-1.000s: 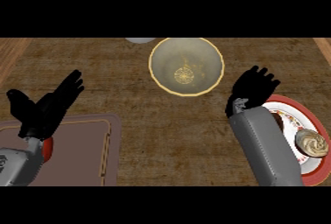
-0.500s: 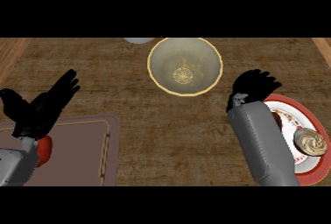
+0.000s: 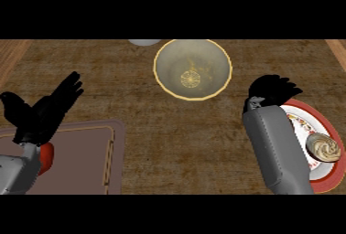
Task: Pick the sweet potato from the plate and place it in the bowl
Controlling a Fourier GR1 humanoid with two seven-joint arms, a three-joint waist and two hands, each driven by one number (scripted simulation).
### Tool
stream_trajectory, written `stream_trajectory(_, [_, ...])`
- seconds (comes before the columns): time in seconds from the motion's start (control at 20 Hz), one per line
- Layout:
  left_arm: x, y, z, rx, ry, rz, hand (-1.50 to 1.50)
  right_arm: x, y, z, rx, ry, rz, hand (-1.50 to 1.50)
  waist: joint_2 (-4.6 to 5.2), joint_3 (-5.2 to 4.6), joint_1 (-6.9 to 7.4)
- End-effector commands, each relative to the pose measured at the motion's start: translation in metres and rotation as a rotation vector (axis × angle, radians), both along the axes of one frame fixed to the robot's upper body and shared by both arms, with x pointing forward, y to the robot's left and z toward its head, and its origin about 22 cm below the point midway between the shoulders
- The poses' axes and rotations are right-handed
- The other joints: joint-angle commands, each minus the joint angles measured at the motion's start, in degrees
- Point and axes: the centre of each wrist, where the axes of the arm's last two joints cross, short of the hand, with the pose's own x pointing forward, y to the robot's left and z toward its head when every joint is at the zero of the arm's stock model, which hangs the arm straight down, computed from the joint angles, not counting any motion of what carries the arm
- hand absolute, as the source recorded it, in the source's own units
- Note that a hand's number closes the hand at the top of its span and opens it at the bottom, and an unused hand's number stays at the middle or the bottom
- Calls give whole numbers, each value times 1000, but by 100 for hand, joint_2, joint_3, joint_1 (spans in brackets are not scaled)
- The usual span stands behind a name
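The right hand (image 3: 272, 90) is seen at the far-left rim of the red-rimmed plate (image 3: 323, 183), its fingers curled downward and closed on nothing; this posture is judged to be the start of a reach toward the plate's contents. On the plate, right of the grey forearm, a round tan object with swirled markings (image 3: 324, 147) is observed; it is taken to be a cupcake, though its identity cannot be confirmed from this view. It is not held and lies well apart from the bowl (image 3: 193, 68), a yellow-rimmed vessel standing at the far centre with a small patterned mark inside. The left hand (image 3: 42, 112) is held open at the left, fingers straight and raised, resting above a brownish mat (image 3: 88, 160); a red object (image 3: 45, 157) is partly hidden beneath its forearm. The counter (image 3: 175, 146) is a mottled brown surface with lighter wooden strips at its far corners. A pale round object (image 3: 143, 42) is cut off at the far edge.
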Motion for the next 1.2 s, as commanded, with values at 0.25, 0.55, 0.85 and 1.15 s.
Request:
stream_trajectory(0.25, [-5,6,5,-11,-1,-4,0,-7,-2,-6,-75,97,-197,-150,-9,2,36])
stream_trajectory(0.55, [-2,-9,-5,-22,19,-9,0,-13,-18,-14,-49,93,-222,-150,2,3,-9])
stream_trajectory(0.85, [-5,-11,-13,-11,2,1,0,-20,-37,-27,-31,138,-251,-150,3,2,-11])
stream_trajectory(1.15, [-2,-5,-4,-11,0,-9,0,-21,-53,-26,-28,133,-276,-150,0,2,-8])
